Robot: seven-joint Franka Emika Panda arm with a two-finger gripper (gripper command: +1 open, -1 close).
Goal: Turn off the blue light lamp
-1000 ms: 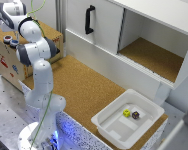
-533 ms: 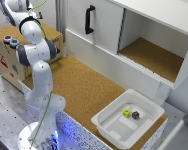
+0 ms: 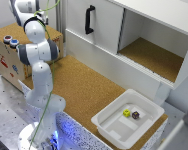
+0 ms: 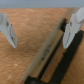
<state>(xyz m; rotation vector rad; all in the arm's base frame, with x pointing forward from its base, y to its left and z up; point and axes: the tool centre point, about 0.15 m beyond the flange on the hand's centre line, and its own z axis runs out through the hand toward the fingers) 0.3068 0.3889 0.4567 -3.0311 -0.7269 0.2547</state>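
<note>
The blue light lamp [image 3: 14, 43] is a small blue knob on top of the wooden box [image 3: 9, 62] at the exterior view's left, beside a dark red knob [image 3: 6, 38]. My white arm [image 3: 38, 52] rises from its base and bends up over that box. Its hand is partly hidden behind the arm in the exterior view. In the wrist view my gripper [image 4: 40, 30] is open, with nothing between its pale fingers [image 4: 8, 30]. Below it lie a brown surface and a pale edge strip [image 4: 45, 52] beside a dark gap. The lamp does not show in the wrist view.
A white cabinet with a black handle [image 3: 89, 19] and an open compartment [image 3: 154, 55] stands at the back. A white tray [image 3: 114, 127] at the front right holds a yellow cube [image 3: 126, 113] and a dark piece [image 3: 136, 115]. The arm's base [image 3: 41, 142] glows blue.
The arm's upper links have shifted slightly over the wooden box, with the hand higher toward the top edge. Nothing else has moved.
</note>
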